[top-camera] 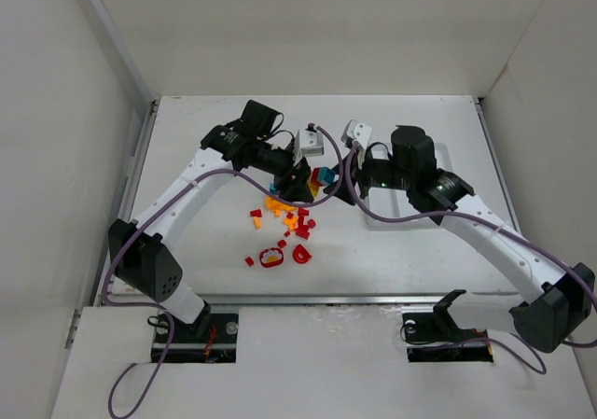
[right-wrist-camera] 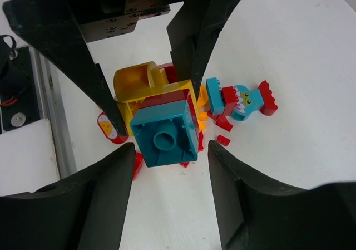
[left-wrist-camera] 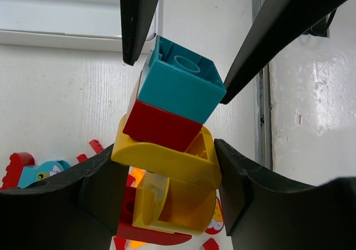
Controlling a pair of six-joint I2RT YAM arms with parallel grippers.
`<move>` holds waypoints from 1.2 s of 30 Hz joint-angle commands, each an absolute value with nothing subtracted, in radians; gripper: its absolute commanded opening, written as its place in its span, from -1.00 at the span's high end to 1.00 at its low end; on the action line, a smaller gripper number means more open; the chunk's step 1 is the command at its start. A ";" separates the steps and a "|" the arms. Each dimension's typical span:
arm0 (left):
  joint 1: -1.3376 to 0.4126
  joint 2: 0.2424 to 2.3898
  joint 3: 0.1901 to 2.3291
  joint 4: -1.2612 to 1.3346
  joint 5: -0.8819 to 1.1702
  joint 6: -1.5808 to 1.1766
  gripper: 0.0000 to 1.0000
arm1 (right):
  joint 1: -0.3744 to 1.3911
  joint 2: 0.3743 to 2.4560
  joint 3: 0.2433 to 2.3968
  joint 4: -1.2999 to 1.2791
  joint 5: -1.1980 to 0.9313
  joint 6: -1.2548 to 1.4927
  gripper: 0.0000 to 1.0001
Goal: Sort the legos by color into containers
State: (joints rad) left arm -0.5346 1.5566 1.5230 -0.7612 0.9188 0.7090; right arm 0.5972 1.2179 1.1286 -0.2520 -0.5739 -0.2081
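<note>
I'm holding one stack (right-wrist-camera: 161, 116) above the counter (top-camera: 392, 251); the tray's contents are hidden.
My left fingers (left-wrist-camera: 83, 200) are clenching its yellow piece (left-wrist-camera: 167, 158), under one red brick (left-wrist-camera: 161, 128) and one teal brick (left-wrist-camera: 181, 88). My right fingers (right-wrist-camera: 100, 200) are straddling the teal one, not clamped. Well over a dozen loose legos (top-camera: 284, 228) are lying nearby. The white tray (top-camera: 474, 162) is sitting under my right arm.

Left arm (top-camera: 191, 181): white tubes with black joints.
Right arm (top-camera: 499, 242): the same, white tubes and black joints.
Cables (top-camera: 219, 171): thin and purple, one running along each arm.
Shoulder joints (top-camera: 149, 265): big chunky black blocks.
Base plates (top-camera: 201, 330): flat and black.
Wrist boxes (top-camera: 308, 144): small and light grey.
Left fingers (left-wrist-camera: 72, 205): black, smooth and curved.
Right fingers (right-wrist-camera: 83, 205): black, smooth and curved too.
</note>
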 commanded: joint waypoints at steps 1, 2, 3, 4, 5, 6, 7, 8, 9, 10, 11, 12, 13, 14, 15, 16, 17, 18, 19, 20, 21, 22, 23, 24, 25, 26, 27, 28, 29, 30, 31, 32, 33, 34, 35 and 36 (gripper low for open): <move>-0.534 1.546 1.566 -0.773 0.969 0.735 1.00 | 0.604 1.223 1.154 -0.196 -0.588 -0.221 -0.20; -0.534 1.546 1.557 -0.773 0.957 0.735 1.00 | 0.604 1.223 1.154 -0.196 -0.588 -0.221 -0.20; -0.534 1.546 1.557 -0.773 0.957 0.735 1.00 | 0.604 1.223 1.154 -0.187 -0.578 -0.221 -0.20; -0.534 1.546 1.557 -0.773 0.948 0.744 1.00 | 0.604 1.223 1.154 -0.187 -0.578 -0.210 -0.20; -0.534 1.546 1.557 -0.773 0.948 0.744 1.00 | 0.604 1.223 1.154 -0.187 -0.578 -0.210 -0.20; -0.534 1.546 1.557 -0.773 0.948 0.744 1.00 | 0.604 1.223 1.154 -0.187 -0.578 -0.210 -0.20; -0.534 1.546 1.557 -0.773 0.948 0.744 1.00 | 0.604 1.223 1.163 -0.187 -0.569 -0.201 -0.17; -0.534 1.546 1.557 -0.773 0.948 0.744 1.00 | 0.604 1.223 1.163 -0.187 -0.569 -0.190 -0.17; -0.543 1.546 1.557 -0.773 0.948 0.744 1.00 | 0.604 1.223 1.163 -0.187 -0.569 -0.190 -0.17; -0.543 1.546 1.557 -0.773 0.948 0.744 1.00 | 0.604 1.232 1.173 -0.187 -0.569 -0.190 -0.17; -0.543 1.546 1.548 -0.773 0.948 0.744 1.00 | 0.604 1.232 1.173 -0.187 -0.569 -0.181 -0.17; -0.543 1.546 1.548 -0.773 0.948 0.744 1.00 | 0.604 1.232 1.173 -0.187 -0.569 -0.181 -0.17; -0.543 1.546 1.548 -0.773 0.936 0.744 1.00 | 0.604 1.232 1.173 -0.178 -0.560 -0.181 -0.22; -0.543 1.546 1.539 -0.773 0.936 0.744 1.00 | 0.604 1.232 1.173 -0.178 -0.560 -0.172 -0.29; -0.543 1.546 1.539 -0.773 0.936 0.744 1.00 | 0.604 1.232 1.173 -0.178 -0.549 -0.172 -0.32; -0.543 1.546 1.539 -0.773 0.936 0.744 1.00 | 0.604 1.232 1.173 -0.178 -0.549 -0.172 -0.32; -0.543 1.546 1.539 -0.773 0.936 0.744 1.00 | 0.604 1.232 1.173 -0.178 -0.549 -0.172 -0.32; -0.543 1.546 1.539 -0.773 0.936 0.744 1.00 | 0.604 1.232 1.173 -0.178 -0.549 -0.172 -0.32; -0.543 1.546 1.539 -0.773 0.936 0.744 1.00 | 0.604 1.232 1.183 -0.178 -0.539 -0.172 -0.32; -0.543 1.546 1.539 -0.773 0.936 0.744 1.00 | 0.604 1.232 1.183 -0.178 -0.538 -0.172 -0.29; -0.543 1.546 1.539 -0.773 0.936 0.744 1.00 | 0.604 1.232 1.183 -0.178 -0.529 -0.161 -0.26; -0.543 1.546 1.539 -0.773 0.936 0.744 1.00 | 0.604 1.232 1.183 -0.178 -0.529 -0.161 -0.26; -0.543 1.546 1.539 -0.773 0.936 0.744 1.00 | 0.604 1.232 1.183 -0.178 -0.529 -0.161 -0.26; -0.543 1.546 1.539 -0.773 0.936 0.744 1.00 | 0.604 1.232 1.183 -0.169 -0.529 -0.161 -0.26; -0.543 1.546 1.539 -0.773 0.936 0.744 1.00 | 0.604 1.232 1.183 -0.169 -0.520 -0.161 -0.26; -0.543 1.546 1.529 -0.773 0.936 0.744 1.00 | 0.604 1.232 1.183 -0.169 -0.520 -0.161 -0.29; -0.543 1.546 1.529 -0.773 0.936 0.744 1.00 | 0.604 1.232 1.192 -0.169 -0.520 -0.161 -0.29; -0.543 1.546 1.529 -0.773 0.936 0.744 1.00 | 0.604 1.232 1.192 -0.169 -0.520 -0.152 -0.31; -0.543 1.546 1.529 -0.773 0.936 0.744 1.00 | 0.604 1.232 1.192 -0.169 -0.520 -0.152 -0.31; -0.543 1.546 1.529 -0.773 0.936 0.744 1.00 | 0.604 1.232 1.192 -0.169 -0.520 -0.152 -0.28; -0.543 1.555 1.529 -0.773 0.936 0.744 1.00 | 0.604 1.232 1.192 -0.169 -0.520 -0.152 -0.05; -0.543 1.555 1.529 -0.773 0.936 0.744 1.00 | 0.604 1.232 1.192 -0.169 -0.520 -0.152 0.09; -0.543 1.555 1.529 -0.773 0.936 0.744 1.00 | 0.604 1.232 1.192 -0.169 -0.520 -0.152 0.23; -0.543 1.555 1.529 -0.773 0.936 0.744 1.00 | 0.604 1.232 1.192 -0.169 -0.520 -0.141 0.38; -0.543 1.555 1.529 -0.773 0.927 0.744 1.00 | 0.604 1.232 1.192 -0.169 -0.520 -0.141 0.61; -0.543 1.555 1.529 -0.773 0.927 0.744 1.00 | 0.604 1.232 1.192 -0.169 -0.520 -0.141 0.72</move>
